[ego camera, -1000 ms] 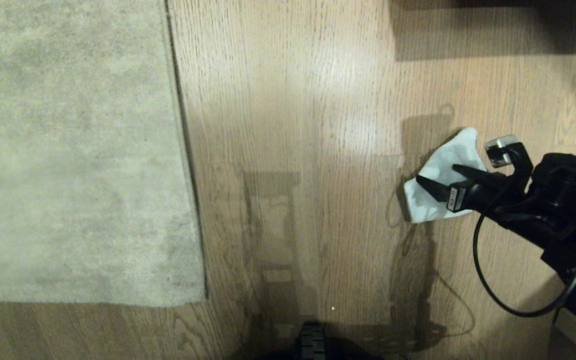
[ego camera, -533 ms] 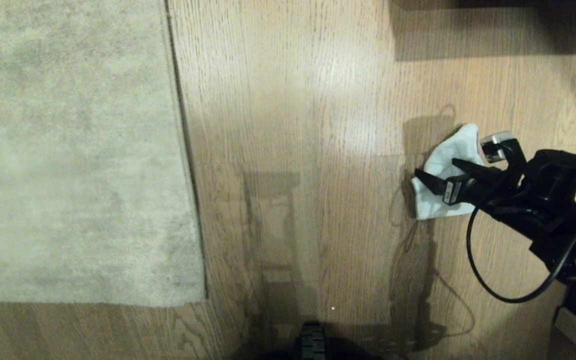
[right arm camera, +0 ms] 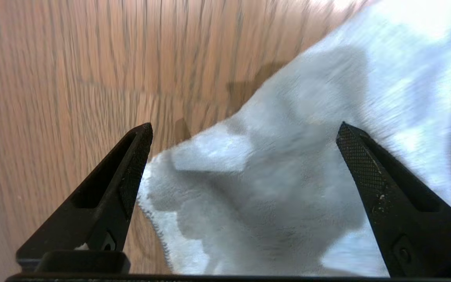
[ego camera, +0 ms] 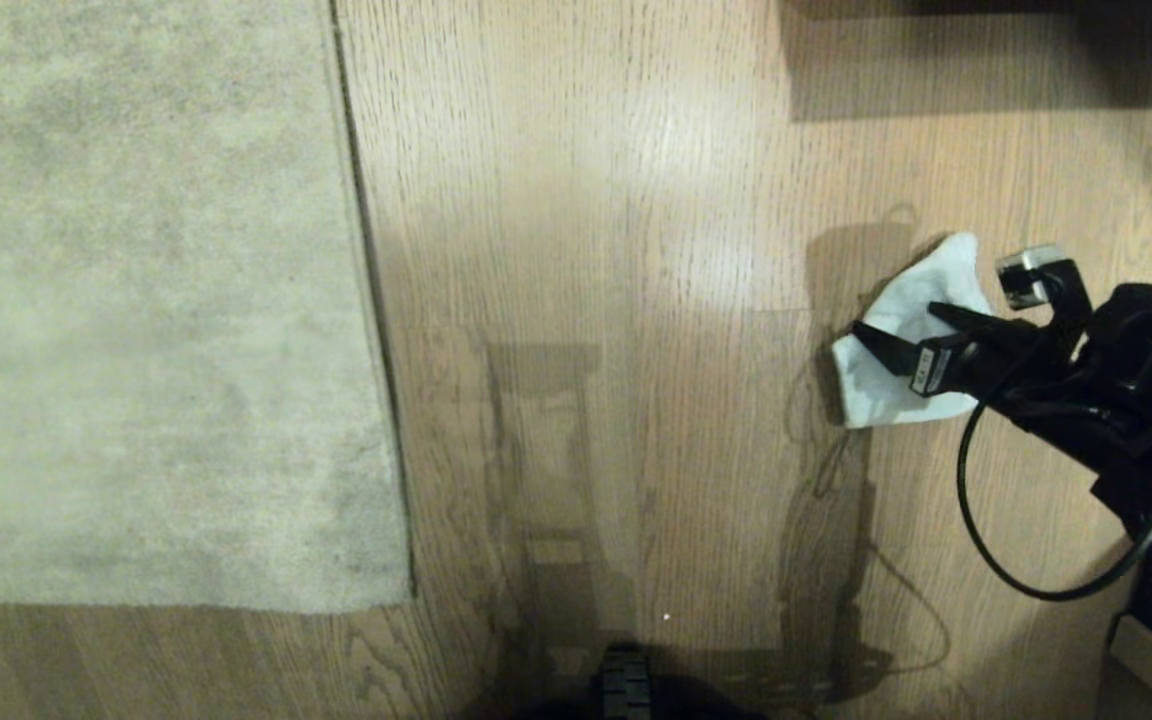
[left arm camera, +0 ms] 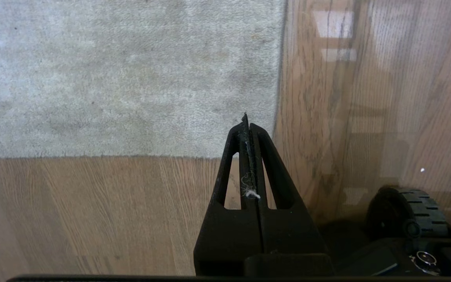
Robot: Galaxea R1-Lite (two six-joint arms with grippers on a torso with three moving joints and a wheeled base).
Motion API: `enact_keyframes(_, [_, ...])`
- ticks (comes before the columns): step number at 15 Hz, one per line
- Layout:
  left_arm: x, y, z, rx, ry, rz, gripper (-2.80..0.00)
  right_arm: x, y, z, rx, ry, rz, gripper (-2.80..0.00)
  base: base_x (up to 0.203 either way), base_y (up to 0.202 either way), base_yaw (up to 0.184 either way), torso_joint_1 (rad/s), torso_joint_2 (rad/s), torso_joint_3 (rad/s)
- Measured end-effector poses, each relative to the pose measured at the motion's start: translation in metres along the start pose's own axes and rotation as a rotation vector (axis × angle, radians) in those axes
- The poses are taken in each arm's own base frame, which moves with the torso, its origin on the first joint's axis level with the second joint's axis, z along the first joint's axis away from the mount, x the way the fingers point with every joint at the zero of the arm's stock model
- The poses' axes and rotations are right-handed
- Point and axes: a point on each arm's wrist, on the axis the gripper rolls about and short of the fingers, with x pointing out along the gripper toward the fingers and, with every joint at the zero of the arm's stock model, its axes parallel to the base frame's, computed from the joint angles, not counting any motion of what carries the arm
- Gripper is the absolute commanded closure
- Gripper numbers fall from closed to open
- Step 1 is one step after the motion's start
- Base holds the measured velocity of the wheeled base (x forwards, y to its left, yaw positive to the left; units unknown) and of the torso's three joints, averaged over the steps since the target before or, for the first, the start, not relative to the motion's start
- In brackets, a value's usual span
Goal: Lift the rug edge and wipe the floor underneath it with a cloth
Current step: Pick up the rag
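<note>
Pale cloth (ego camera: 891,350) under spread right hand (ego camera: 901,325), moving along with it.

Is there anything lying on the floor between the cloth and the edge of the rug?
Nothing visible. Between the cloth, under the open right gripper, and the rug edge lies only bare floor crossed by shadows.

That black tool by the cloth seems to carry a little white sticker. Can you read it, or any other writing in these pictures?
White sticker on the right tool: print too small to read.
No other words, brands or numbers show: none on the cloth, rug or floor.
</note>
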Motion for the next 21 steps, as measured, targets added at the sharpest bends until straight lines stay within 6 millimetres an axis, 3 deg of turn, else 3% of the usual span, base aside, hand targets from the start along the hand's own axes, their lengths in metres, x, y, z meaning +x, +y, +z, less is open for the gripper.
enact_keyframes(8, [0.000, 0.000, 0.000, 0.000, 0.000, -0.001, 0.00, -0.021, -0.035, 0.021, -0.071, -0.033, -0.119, -2.80, 0.000, 0.000, 0.000, 0.000, 0.00, 0.000])
enact_keyframes(14, [0.000, 0.000, 0.000, 0.000, 0.000, -0.001, 0.00, -0.032, -0.063, 0.022, -0.104, -0.009, -0.164, -2.80, 0.000, 0.000, 0.000, 0.000, 0.00, 0.000])
enact_keyframes(18, [0.000, 0.000, 0.000, 0.000, 0.000, -0.001, 0.00, -0.046, -0.057, 0.026, -0.087, 0.030, -0.158, -2.80, 0.000, 0.000, 0.000, 0.000, 0.00, 0.000])
enact_keyframes(21, [0.000, 0.000, 0.000, 0.000, 0.000, -0.001, 0.00, -0.059, -0.037, 0.031, -0.072, 0.054, -0.109, -2.80, 0.000, 0.000, 0.000, 0.000, 0.00, 0.000])
